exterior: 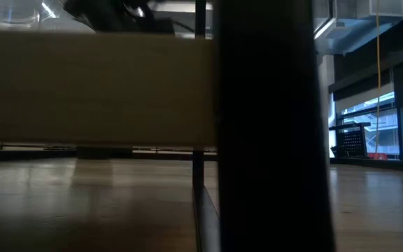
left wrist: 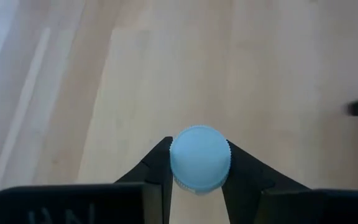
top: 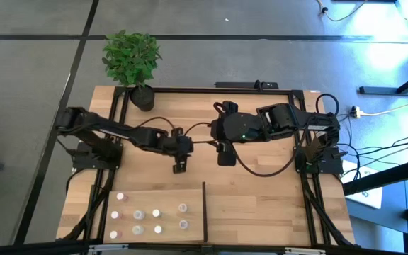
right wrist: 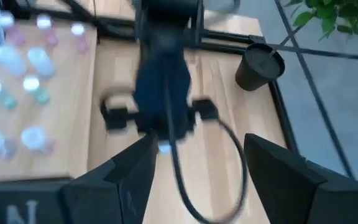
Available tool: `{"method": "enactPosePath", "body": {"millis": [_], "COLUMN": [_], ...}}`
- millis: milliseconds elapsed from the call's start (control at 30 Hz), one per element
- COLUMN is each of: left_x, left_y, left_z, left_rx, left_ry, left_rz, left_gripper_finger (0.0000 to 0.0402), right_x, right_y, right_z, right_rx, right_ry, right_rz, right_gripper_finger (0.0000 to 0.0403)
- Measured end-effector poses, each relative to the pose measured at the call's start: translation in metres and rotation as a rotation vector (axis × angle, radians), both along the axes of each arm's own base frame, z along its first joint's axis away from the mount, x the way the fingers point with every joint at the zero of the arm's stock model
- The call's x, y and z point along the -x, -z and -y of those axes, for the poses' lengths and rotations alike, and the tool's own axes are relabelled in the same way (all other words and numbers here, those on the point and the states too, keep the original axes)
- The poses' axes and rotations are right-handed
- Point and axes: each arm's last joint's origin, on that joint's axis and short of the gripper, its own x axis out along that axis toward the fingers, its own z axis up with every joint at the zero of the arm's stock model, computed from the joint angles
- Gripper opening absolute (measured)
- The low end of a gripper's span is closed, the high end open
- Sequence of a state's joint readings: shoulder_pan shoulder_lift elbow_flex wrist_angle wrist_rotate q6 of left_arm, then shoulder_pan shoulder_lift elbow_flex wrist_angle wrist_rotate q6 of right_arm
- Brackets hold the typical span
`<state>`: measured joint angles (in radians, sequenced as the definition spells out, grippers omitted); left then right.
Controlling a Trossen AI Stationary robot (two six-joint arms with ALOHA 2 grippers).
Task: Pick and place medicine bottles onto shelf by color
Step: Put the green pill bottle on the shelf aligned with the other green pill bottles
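My left gripper [top: 180, 166] is over the middle of the table, pointing down, shut on a tiny bottle with a light blue cap [left wrist: 199, 157]. My right gripper [top: 225, 157] hangs open and empty just to its right. In the right wrist view its fingers [right wrist: 201, 149] frame the left gripper [right wrist: 165, 124]. The shelf [top: 190, 212] lies at the near left of the table. Several small bottles [top: 139, 214] with white or pinkish tops stand on it, and they also show in the right wrist view [right wrist: 33, 59]. My left gripper pinches the bottle between its two fingers at the sides of the blue cap [left wrist: 174, 163]. The fingers come from above, pointing down. The bottle is upright, its cap toward the wrist camera. Whether its bottom is on the table, I cannot tell.
A black pot [top: 142, 98] with a green plant stands at the table's far left corner. Black rails [top: 211, 90] edge the tabletop. A short black divider bar [top: 204, 209] stands at the shelf's right side. In the low view a pale board [exterior: 89, 91] and a dark post [exterior: 271, 126] block most of the scene.
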<state>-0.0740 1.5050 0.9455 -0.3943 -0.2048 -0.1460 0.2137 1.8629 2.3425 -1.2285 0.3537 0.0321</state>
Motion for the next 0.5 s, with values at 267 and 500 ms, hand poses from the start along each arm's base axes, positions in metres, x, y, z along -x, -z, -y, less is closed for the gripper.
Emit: {"method": "enactPosePath", "body": {"millis": [267,500], "left_x": [0.04,0.074], "left_y": [-0.04,-0.048], "left_z": [0.03,0.067], "left_rx": [0.073,0.125], "left_ry": [-0.004,0.034], "left_rz": [0.046,-0.013], "left_gripper_finger": [0.0087,0.0087], "right_x": [0.007,0.009], "right_y": [0.011,0.013], "right_z": [-0.004,-0.008], "right_rx": [-0.026,-0.069], "right_ry": [-0.229,-0.364], "right_rz": [-0.163,-0.205], "right_gripper_finger": [0.0243,0.0243]}}
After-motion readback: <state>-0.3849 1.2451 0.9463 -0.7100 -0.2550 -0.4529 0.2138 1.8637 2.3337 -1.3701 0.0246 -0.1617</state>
